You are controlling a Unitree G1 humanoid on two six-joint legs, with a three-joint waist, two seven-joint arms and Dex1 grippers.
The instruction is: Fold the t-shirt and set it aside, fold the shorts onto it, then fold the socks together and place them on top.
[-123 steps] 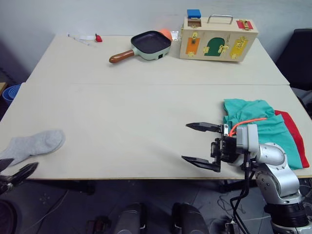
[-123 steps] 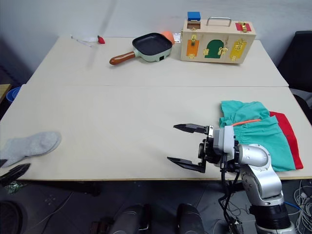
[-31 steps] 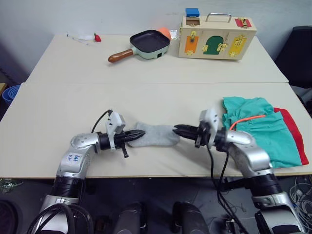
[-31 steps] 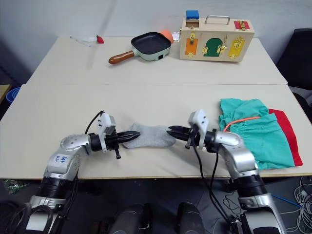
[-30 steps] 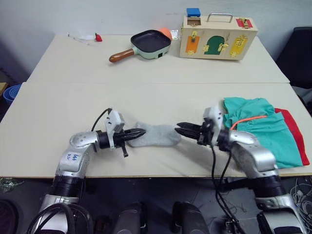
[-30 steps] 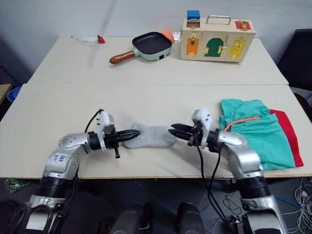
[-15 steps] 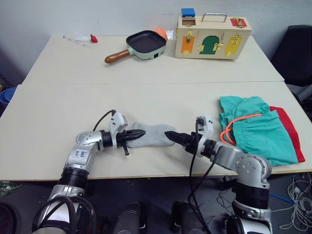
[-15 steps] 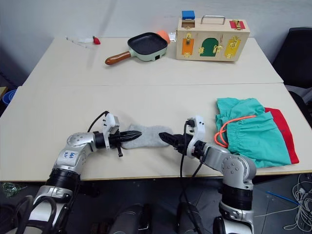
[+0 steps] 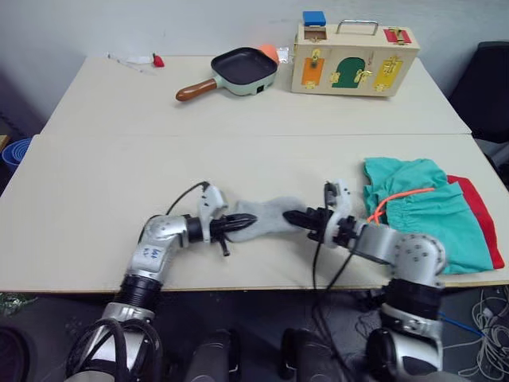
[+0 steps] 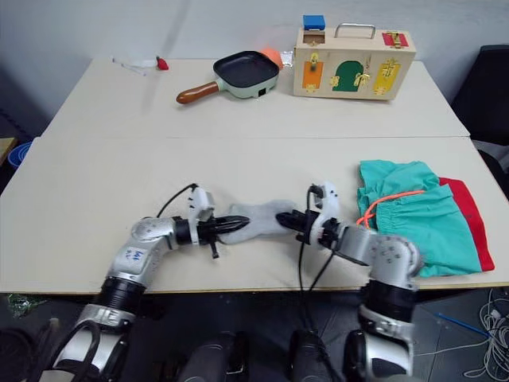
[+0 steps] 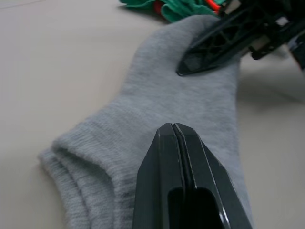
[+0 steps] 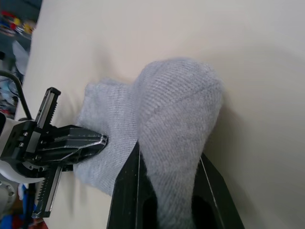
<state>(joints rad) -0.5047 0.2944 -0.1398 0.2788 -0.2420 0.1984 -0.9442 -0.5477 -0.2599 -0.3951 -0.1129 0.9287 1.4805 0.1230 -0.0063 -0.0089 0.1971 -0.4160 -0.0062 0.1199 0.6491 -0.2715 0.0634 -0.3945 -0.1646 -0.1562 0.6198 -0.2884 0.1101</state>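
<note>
The grey socks (image 9: 269, 218) lie stacked near the table's front edge, arched up between my two grippers. My left gripper (image 9: 252, 218) is shut on their cuff end (image 11: 71, 157). My right gripper (image 9: 287, 216) is shut on the toe end (image 12: 177, 102), which bulges up between its fingers. The two gripper tips point at each other, a short gap apart. To the right, the teal shorts (image 9: 417, 211) with an orange drawstring (image 9: 400, 197) lie folded on the red t-shirt (image 9: 483, 225), which shows along their right edge.
At the table's (image 9: 238, 159) far side stand a frying pan (image 9: 245, 70) and a wooden lock box (image 9: 355, 57). Small items (image 9: 137, 60) lie at the far left corner. A blue bin (image 9: 12, 151) sits off the left edge, a dark chair (image 9: 493, 87) off the right.
My right gripper shut on the socks' toe end. The socks now arch up instead of lying flat. My left gripper has shut at the cuff end. The camera has barely shifted.
</note>
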